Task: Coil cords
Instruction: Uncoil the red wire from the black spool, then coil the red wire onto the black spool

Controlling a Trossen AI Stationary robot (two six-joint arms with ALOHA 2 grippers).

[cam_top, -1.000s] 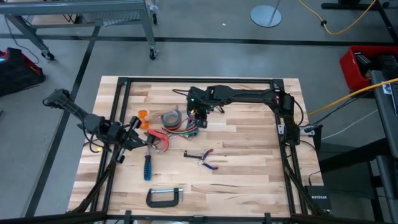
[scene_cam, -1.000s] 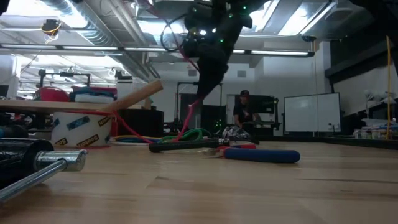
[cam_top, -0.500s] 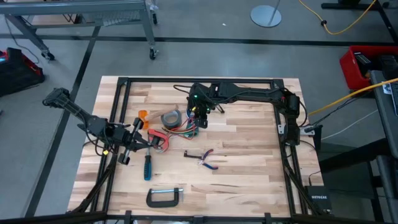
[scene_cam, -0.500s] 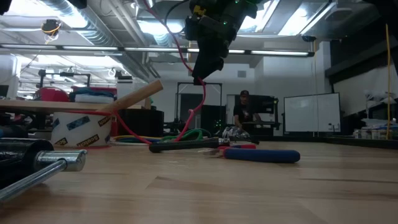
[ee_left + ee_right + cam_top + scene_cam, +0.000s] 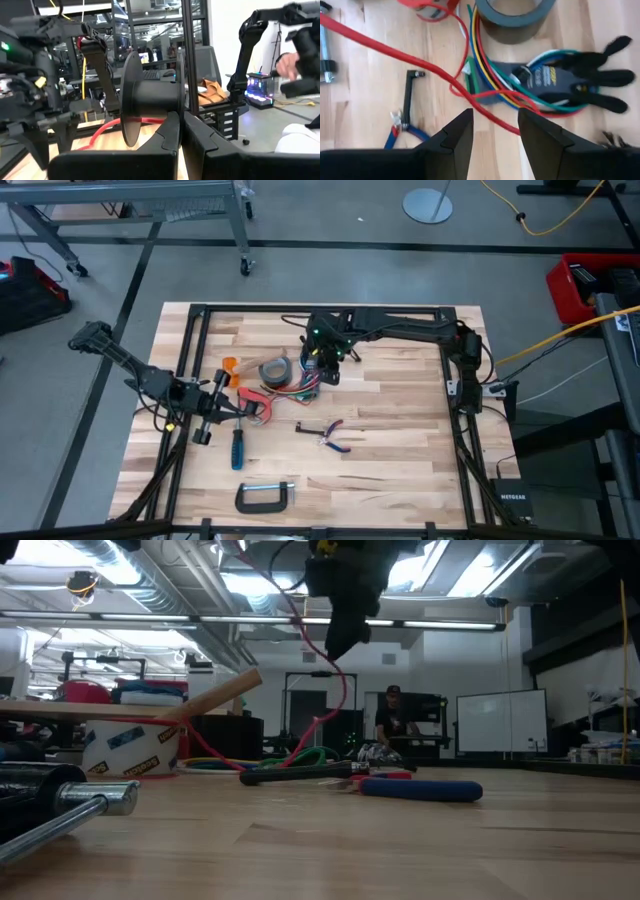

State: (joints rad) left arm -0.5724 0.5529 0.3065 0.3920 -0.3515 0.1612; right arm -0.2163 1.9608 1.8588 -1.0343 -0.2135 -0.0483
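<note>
Two dark arms work over a wooden counter (image 5: 400, 430) scattered with tools. The right hand (image 5: 323, 366) hangs above the far middle of the counter, just beside a grey tape roll (image 5: 274, 369). Its fingers (image 5: 452, 135) stand partly apart. A red cord (image 5: 380, 47) runs through the gap between them, though whether they actually pinch it cannot be told. In the low view this cord (image 5: 345, 690) drops from the raised right hand (image 5: 340, 640) in a loose loop, then meets a heap of wires on the counter. The right wrist view looks down on that heap: a bundle of coloured wires (image 5: 485, 75) fans out beside the tape roll (image 5: 512, 20) and crosses a grey glove with black fingers (image 5: 555, 80). Red-handled pliers (image 5: 330, 435) lie nearer the front, well apart from the heap.

The left hand (image 5: 212, 408) waits raised over the left side of the counter, fingers closed together and empty. Its wrist view shows a black spool (image 5: 145, 100) just ahead of the left hand (image 5: 181, 125). A blue-handled screwdriver (image 5: 238, 448) lies near it, and a black C-clamp (image 5: 265, 497) rests at the front edge. A person (image 5: 392, 720) is in the room beyond.
</note>
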